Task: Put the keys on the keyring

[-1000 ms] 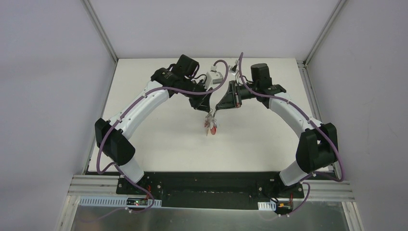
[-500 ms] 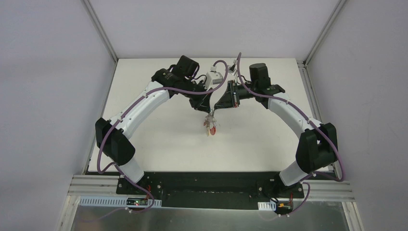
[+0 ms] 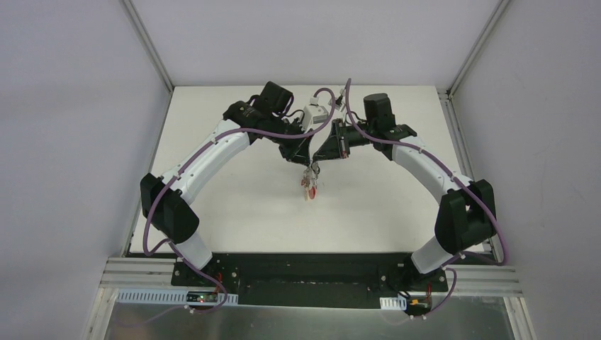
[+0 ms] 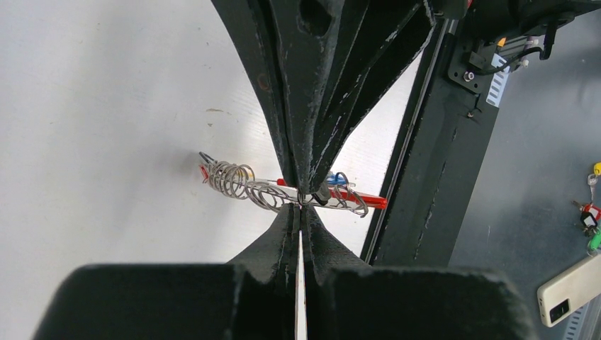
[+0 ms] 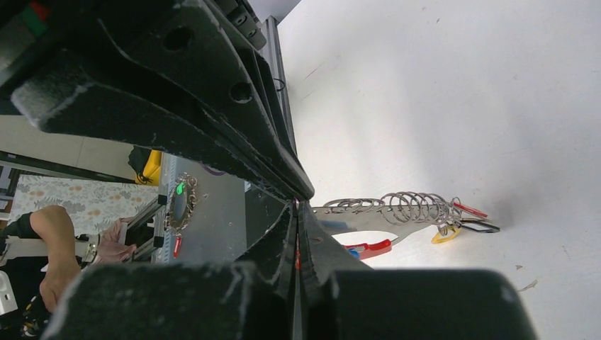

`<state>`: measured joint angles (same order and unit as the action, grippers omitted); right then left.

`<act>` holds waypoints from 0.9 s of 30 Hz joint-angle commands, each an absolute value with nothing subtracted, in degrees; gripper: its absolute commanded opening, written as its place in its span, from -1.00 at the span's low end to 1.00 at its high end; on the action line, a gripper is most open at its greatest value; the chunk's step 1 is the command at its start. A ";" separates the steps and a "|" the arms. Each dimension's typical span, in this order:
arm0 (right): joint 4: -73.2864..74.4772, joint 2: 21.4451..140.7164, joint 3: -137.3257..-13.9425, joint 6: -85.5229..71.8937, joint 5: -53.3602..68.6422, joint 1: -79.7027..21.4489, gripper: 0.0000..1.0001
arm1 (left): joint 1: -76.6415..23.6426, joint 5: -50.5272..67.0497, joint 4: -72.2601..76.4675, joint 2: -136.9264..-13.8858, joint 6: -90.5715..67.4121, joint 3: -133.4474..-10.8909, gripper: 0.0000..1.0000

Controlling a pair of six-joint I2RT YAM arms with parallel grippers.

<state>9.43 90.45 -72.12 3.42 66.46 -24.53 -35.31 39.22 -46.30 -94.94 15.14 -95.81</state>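
Both pairs of jaws are meeting tip to tip at the keyring (image 4: pixel 244 185), off the counter (image 4: pixel 106 106).
The left jaws are pinching the keyring's grey clip, fully closed. The right jaws are pressing closed at the same spot, but whether on clip or key cannot be told. The keyring is hanging between them, probably so the keys (image 5: pixel 448 234) are dangling free for threading.

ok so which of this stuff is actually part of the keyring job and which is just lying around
Job: keyring; keys hanging on it; left gripper and right gripper, both shut on the keyring.
Lying about: white gadget and small coloured tags, both off the table.
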 commanded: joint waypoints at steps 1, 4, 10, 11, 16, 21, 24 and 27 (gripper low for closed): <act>8.39 90.78 -74.97 3.28 65.69 -25.26 -1.00 | -35.77 41.05 -45.18 -93.71 14.28 -95.80 -1.00; 8.62 90.83 -75.03 3.25 65.01 -25.31 -1.00 | -35.77 41.04 -45.20 -93.74 14.40 -95.80 -1.00; 9.55 90.88 -75.03 4.18 63.30 -25.33 -1.00 | -35.84 41.22 -45.19 -93.74 14.39 -95.72 -1.00; 9.76 90.87 -75.01 4.39 63.06 -25.39 -1.00 | -35.78 41.32 -45.18 -93.70 14.38 -95.65 -1.00; 10.28 90.89 -74.95 4.71 61.99 -25.32 -1.00 | -35.77 41.65 -44.80 -93.35 14.24 -95.38 -1.00; 10.57 90.84 -74.97 5.07 61.84 -25.32 -1.00 | -35.77 41.50 -44.78 -93.08 14.19 -95.27 -1.00; 11.07 90.61 -74.93 5.89 61.81 -25.40 -1.00 | -35.77 41.19 -44.82 -93.21 14.16 -95.27 -1.00; 11.46 90.14 -74.88 6.31 62.13 -25.34 -1.00 | -35.76 40.85 -44.95 -93.33 14.10 -95.51 -1.00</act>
<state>10.98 90.72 -72.73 4.25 62.89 -25.08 -35.29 38.94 -46.11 -94.94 14.83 -94.98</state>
